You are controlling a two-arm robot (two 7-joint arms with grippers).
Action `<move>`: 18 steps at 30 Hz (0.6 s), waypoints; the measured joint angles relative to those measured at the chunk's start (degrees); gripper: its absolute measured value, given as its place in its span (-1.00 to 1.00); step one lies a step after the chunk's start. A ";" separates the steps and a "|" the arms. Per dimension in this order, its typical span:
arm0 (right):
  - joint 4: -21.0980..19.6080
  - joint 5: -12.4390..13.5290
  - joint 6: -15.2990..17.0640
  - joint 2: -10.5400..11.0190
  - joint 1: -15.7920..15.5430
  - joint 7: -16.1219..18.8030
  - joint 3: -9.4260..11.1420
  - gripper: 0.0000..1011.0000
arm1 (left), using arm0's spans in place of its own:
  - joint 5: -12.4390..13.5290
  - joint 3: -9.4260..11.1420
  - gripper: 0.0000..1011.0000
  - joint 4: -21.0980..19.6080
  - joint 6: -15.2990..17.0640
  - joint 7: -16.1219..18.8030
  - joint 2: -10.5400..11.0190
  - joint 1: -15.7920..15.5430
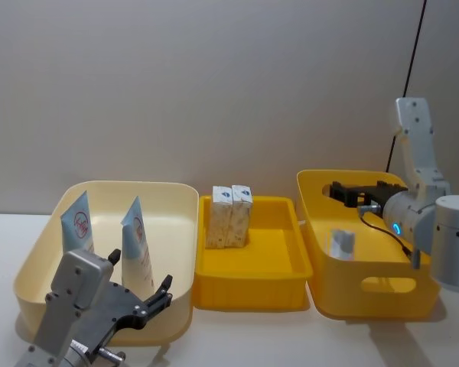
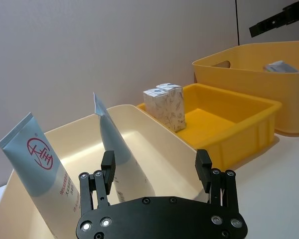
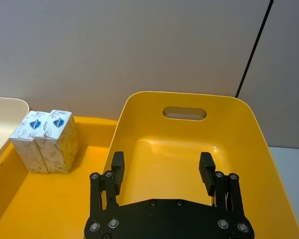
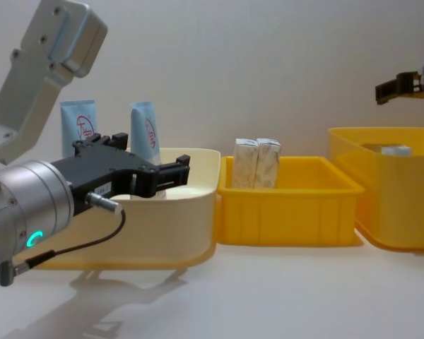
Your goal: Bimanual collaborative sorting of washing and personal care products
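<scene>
Black, the left jaws are spread wide with nothing between them; the two fingers [image 2: 107,169] are well apart. They hang by the near rim of the cream bin [image 1: 185,229] and touch nothing. The right jaws are parted just as wide and are also empty. They hover above the deep yellow bin [image 1: 344,294] on the robot's right, clear of its rim, as the chest view shows from the side.

Two squeeze tubes stand inside the cream bin, both light blue and white with a red round logo. The first tube [image 1: 78,222] leans at the far left of the bin. The second tube [image 1: 138,245] stands a little apart to its right, just beyond the left jaws.

Two beige-patterned cartons with blue marks on top stand upright and touching. The left carton [image 1: 221,216] and the right carton [image 1: 241,214] sit at the far left corner of the shallow yellow tray [image 1: 252,294], which is between the two bins.

One small pale item [image 1: 340,243] lies in the deep yellow bin, below the right jaws. It is too blurred to tell what it is.

All three containers sit side by side on the pale worktop [image 1: 245,336], with the cream bin on the left, the tray in the middle and the deep bin on the right.
</scene>
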 joint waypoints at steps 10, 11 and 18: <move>0.95 0.06 0.08 -0.39 0.26 -0.08 0.05 0.98 | 0.00 0.00 0.98 0.00 0.00 0.00 0.00 0.00; 1.04 0.07 0.09 -0.41 0.28 -0.09 0.06 0.98 | 0.00 0.00 0.98 0.00 0.00 0.00 0.00 0.00; 1.32 0.09 0.12 -0.52 0.37 -0.13 0.09 0.98 | -0.01 -0.38 0.98 0.24 -0.01 -0.10 -0.01 -0.10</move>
